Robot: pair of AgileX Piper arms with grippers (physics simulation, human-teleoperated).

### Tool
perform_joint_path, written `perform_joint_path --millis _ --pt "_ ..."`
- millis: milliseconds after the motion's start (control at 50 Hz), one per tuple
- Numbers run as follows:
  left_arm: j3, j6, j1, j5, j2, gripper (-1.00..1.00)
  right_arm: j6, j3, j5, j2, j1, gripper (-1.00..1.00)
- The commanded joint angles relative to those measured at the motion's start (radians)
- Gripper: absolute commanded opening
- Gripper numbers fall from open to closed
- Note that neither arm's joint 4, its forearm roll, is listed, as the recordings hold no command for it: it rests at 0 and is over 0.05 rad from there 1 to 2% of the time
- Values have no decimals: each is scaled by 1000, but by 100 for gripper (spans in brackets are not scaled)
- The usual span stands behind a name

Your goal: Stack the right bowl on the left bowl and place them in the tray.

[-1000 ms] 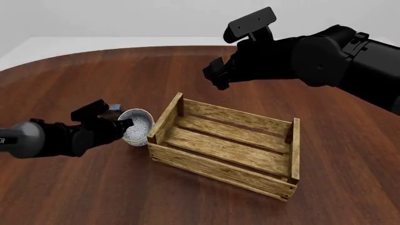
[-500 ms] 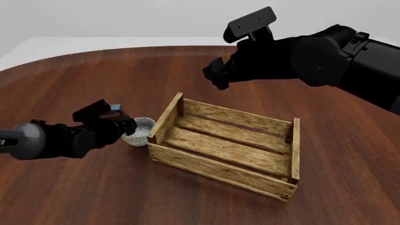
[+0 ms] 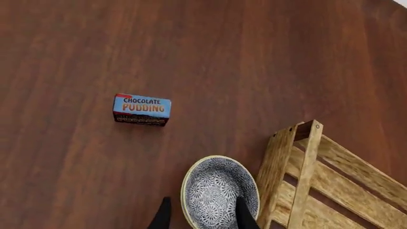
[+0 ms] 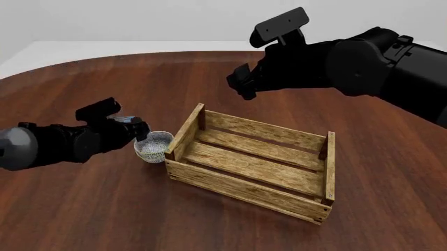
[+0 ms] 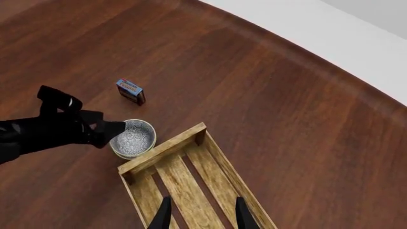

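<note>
Reaching with my left gripper (image 4: 140, 137), fingers open above the bowl (image 4: 154, 146) rim beside the tray (image 4: 253, 163)'s left end; right fingers (image 5: 243, 217) apart, far above.

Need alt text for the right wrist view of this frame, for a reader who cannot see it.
Seen from above, a patterned bowl sits on the wooden table against the outside of the light-wood tray, with the left gripper above its rim. A small pudding box lies beyond, and the right gripper's open fingers hang over the tray.

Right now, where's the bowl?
The bowl sits on the table, left of centre in the front view, just outside the tray's left end, at the left gripper.
</note>
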Motion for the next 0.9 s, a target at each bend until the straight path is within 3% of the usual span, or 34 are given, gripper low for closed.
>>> perform_joint_path --millis 20,180,200,260,280,340,900 --pt "-88 67 -13 51 79 100 0 4 1 -11 4 100" --pt "-130 90 3 99 90 100 -1 1 4 -11 -1 100" --pt "-149 129 25 119 112 100 -1 0 4 -10 -2 100" --pt "-133 106 1 104 107 100 -1 2 3 -10 1 100" --pt "-141 135 15 96 142 100 -1 4 2 -10 4 100" --pt "-132 100 -11 92 122 100 -1 3 1 -9 2 100" --pt "-176 117 -1 47 276 100 -1 5 -3 -5 0 100"
